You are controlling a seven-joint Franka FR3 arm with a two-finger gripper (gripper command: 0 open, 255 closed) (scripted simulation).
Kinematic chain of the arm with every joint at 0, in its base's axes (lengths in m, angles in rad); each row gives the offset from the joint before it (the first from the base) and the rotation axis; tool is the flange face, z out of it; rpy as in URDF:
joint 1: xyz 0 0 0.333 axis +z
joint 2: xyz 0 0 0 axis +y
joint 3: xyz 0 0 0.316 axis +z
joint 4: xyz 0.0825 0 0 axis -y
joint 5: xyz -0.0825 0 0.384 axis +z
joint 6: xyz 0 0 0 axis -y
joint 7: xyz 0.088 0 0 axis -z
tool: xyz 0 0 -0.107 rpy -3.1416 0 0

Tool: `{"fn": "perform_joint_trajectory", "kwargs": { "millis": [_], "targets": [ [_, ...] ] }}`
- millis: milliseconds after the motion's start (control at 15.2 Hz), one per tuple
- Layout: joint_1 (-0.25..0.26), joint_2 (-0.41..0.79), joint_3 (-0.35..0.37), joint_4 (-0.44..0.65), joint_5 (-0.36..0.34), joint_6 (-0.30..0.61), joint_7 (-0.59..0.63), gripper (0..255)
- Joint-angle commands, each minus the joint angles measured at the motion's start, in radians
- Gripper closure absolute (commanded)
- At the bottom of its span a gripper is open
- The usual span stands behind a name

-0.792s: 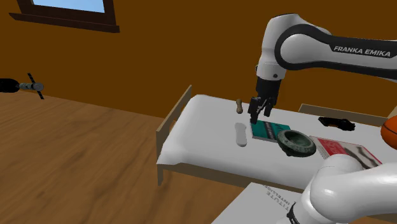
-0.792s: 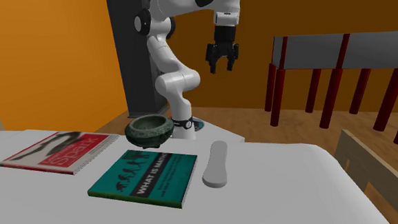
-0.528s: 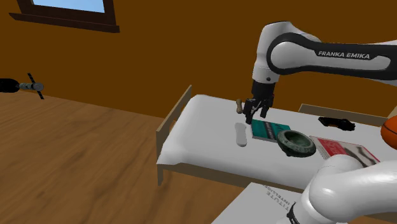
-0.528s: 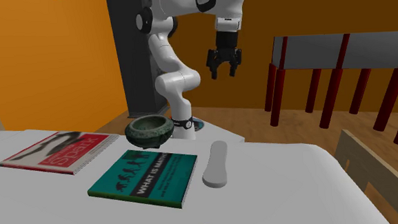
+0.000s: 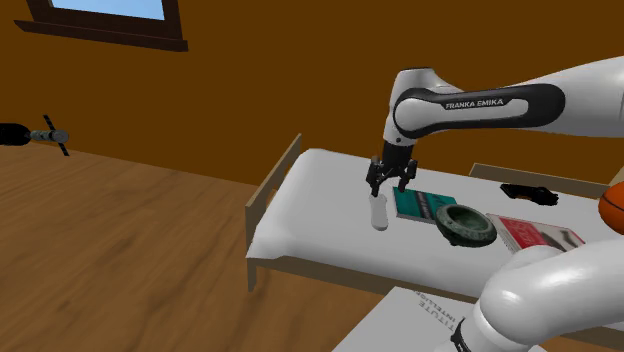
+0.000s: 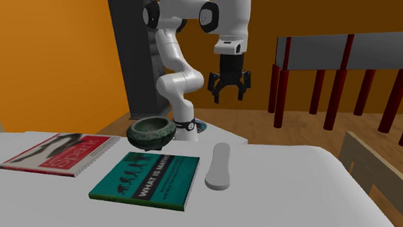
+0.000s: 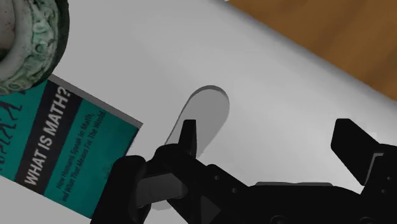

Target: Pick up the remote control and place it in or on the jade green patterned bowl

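One spread tool [image 6: 230, 95], now lower, nearer the remote [image 6: 218, 166]

Bright, even light (rather flat), soft shading across the white bed [image 5: 310, 200].

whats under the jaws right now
The pale remote lies on the white bed sheet, beside a teal book. The open jaws cover the remote's near end in the wrist view, so that part can't be seen.
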Motion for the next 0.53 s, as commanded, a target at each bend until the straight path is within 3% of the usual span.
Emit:
{"fn": "perform_joint_trajectory", "kwargs": {
  "millis": [0,462],
  "targets": [
    [-0.024,0.053,-0.006,-0.010,-0.003,0.072,0.043,0],
    [-0.107,0.253,-0.048,0.007,-0.015,0.282,0.167,0]
  ]
}}
